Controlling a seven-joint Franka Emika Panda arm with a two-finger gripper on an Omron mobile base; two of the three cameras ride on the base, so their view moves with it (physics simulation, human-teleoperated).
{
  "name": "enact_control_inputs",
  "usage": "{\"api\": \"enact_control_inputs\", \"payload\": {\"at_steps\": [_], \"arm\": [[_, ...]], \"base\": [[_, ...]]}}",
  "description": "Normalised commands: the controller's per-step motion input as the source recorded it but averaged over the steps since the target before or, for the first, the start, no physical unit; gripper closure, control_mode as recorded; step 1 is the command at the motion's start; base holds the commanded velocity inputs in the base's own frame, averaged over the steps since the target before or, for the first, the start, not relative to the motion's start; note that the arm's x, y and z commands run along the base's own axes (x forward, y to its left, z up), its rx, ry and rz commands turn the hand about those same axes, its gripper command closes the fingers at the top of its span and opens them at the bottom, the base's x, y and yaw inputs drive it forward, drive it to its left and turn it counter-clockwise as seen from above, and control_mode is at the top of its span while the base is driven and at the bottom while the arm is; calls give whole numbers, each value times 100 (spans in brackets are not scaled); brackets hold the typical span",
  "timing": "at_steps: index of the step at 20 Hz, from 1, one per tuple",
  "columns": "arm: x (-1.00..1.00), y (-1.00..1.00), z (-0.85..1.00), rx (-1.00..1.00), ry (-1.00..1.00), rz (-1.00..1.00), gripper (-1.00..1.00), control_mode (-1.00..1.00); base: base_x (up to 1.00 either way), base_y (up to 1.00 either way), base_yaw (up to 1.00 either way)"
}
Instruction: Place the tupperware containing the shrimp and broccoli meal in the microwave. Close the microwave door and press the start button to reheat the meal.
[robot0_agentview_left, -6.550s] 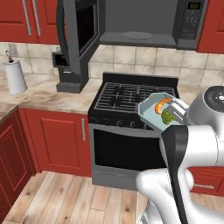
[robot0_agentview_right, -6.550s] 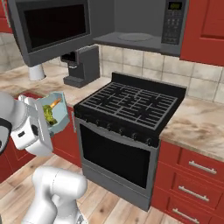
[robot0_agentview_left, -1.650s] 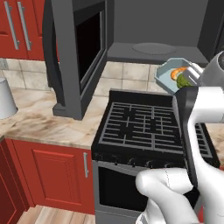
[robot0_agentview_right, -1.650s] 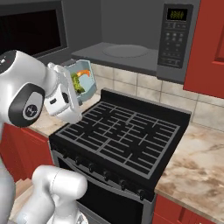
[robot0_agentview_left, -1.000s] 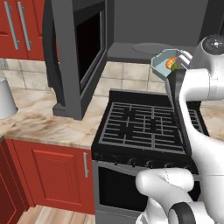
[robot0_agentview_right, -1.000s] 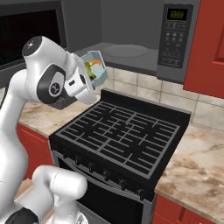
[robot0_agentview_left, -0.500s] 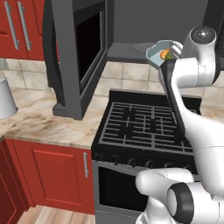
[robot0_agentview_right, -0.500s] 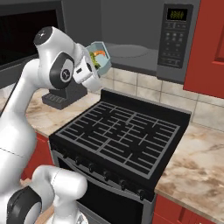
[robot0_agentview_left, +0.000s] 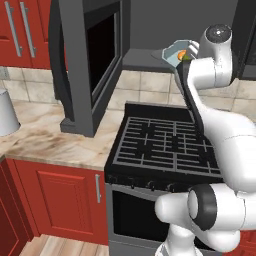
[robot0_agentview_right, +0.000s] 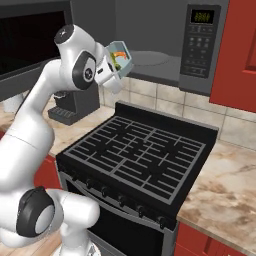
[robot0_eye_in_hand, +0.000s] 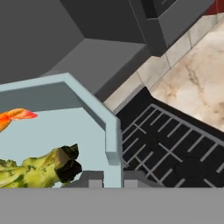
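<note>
The large dark grey framed microwave door (robot0_agentview_left: 92, 65) with its black glass window hangs swung open at the left. Right of it, the two-finger gripper (robot0_agentview_right: 113, 67) pinches the rim of the shallow pale blue-grey tupperware (robot0_agentview_left: 176, 51), holding it tilted at the wide dark grey microwave's (robot0_agentview_right: 165, 47) mouth, above the black stove (robot0_agentview_right: 142, 155).

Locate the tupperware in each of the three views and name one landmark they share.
Left base view: tupperware, upper right, at the microwave's opening.
Right base view: tupperware, upper centre-left, held by the gripper.
Hand view: tupperware, lower left.
Shared landmark: the black stove grate below it.
</note>
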Motion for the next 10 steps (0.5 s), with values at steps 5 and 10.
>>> {"api": "enact_control_inputs", "payload": {"at_steps": [5,10], "arm": [[56,-15,8,0,0,0,100,-100],[60,-27,10,0,1,0,100,-100]], "base": [[0,0,0],[0,0,0]]}}
